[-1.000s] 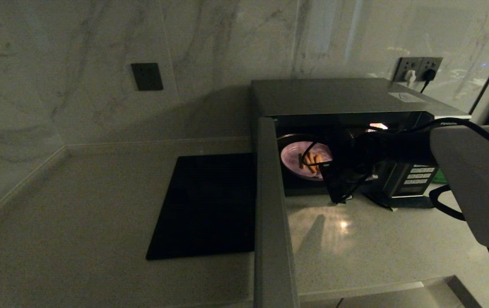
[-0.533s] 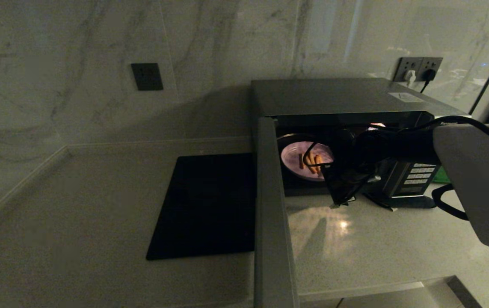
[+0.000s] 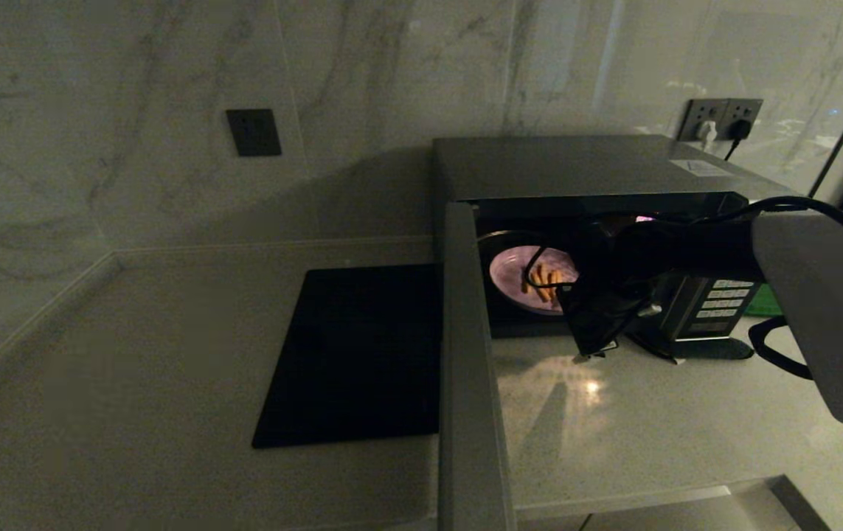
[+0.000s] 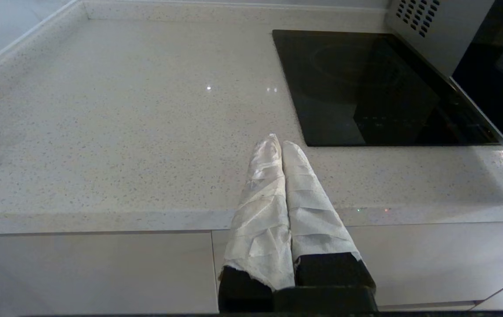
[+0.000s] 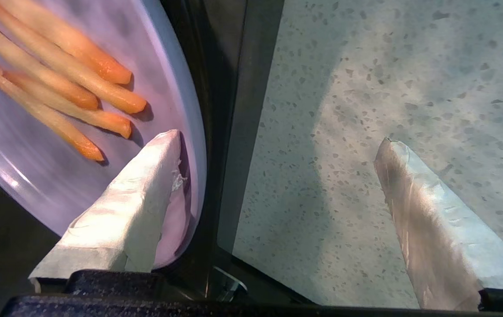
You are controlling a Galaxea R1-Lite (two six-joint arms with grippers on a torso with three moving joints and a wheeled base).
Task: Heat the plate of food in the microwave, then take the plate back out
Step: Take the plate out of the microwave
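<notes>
The microwave [image 3: 576,162] stands at the back right with its door [image 3: 465,354] swung wide open toward me and its cavity lit. Inside lies the lavender plate of food [image 3: 513,269], with orange-yellow fries [image 5: 66,88] on it. My right gripper [image 3: 580,321] is open at the cavity's mouth. One taped finger [image 5: 137,193] lies over the plate's [image 5: 13,167] near rim, and the other finger [image 5: 427,207] hangs outside over the speckled counter. My left gripper [image 4: 277,141] is shut on nothing, parked low at the counter's front edge, out of the head view.
A flat black glass square [image 3: 355,354] lies on the counter left of the open door. The button panel [image 3: 720,302] shows behind my right arm, with something green [image 3: 764,301] beside it. Wall sockets [image 3: 720,118] with plugs sit behind the microwave.
My right arm has edged slightly to the right and its gripper still sits at the cavity's mouth. The plate stays inside. The left arm has not moved.
</notes>
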